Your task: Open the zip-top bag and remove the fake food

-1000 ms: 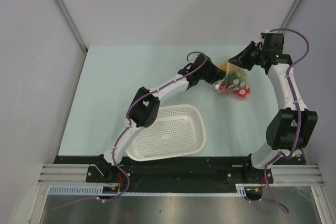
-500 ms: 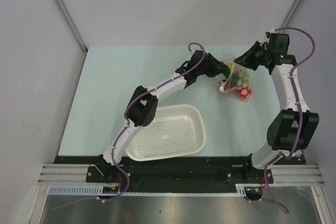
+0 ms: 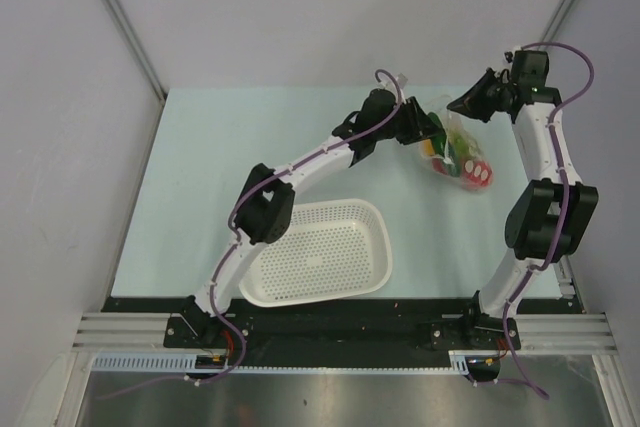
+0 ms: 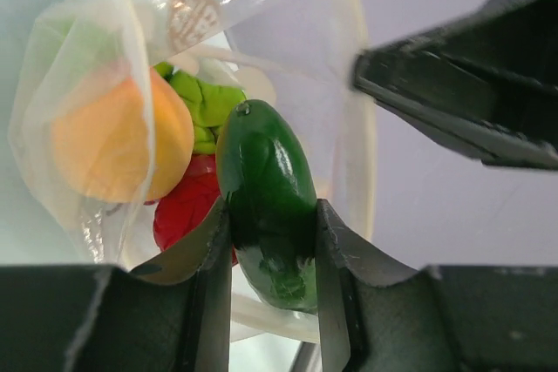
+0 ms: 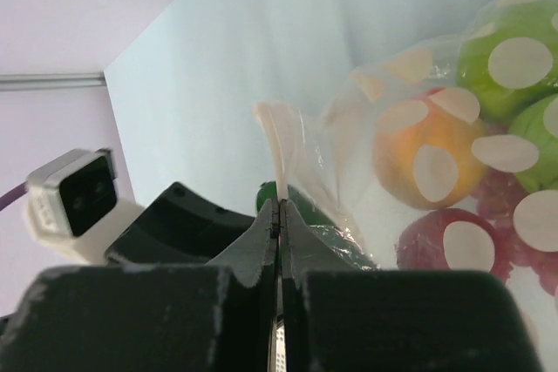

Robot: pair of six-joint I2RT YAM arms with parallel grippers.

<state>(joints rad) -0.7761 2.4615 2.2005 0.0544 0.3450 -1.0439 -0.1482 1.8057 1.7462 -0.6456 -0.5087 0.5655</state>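
**Bag.** The zip-top bag is in the table's 2 o'clock sector, between the two grippers. It is a thin, clear, crumpled film printed with white ovals, and its mouth gapes toward the left wrist camera. Whether its base rests on the table cannot be told.

**Left gripper.** The left gripper has its jaws narrowed around the cucumber, one finger pressed on each flank. The cucumber is dark green, glossy and oblong, and its rounded tip points to 12 o'clock into the bag mouth. In the top view this gripper meets the bag at the bag's 10 o'clock side.

**Right gripper.** The right gripper has its jaws fully closed, pinching a whitish strip of the bag's edge that stands up at 12 o'clock from the fingertips. From above, this gripper is at the bag's 12 o'clock.

**Contents.** Inside the film are a smooth, round orange fruit, a red fruit at its 5 o'clock, and a lumpy green fruit behind the cucumber.

**Surroundings.** A white perforated plastic basket with rounded corners lies well apart, at the bag's 8 o'clock. The table surface is pale blue-green and matte.
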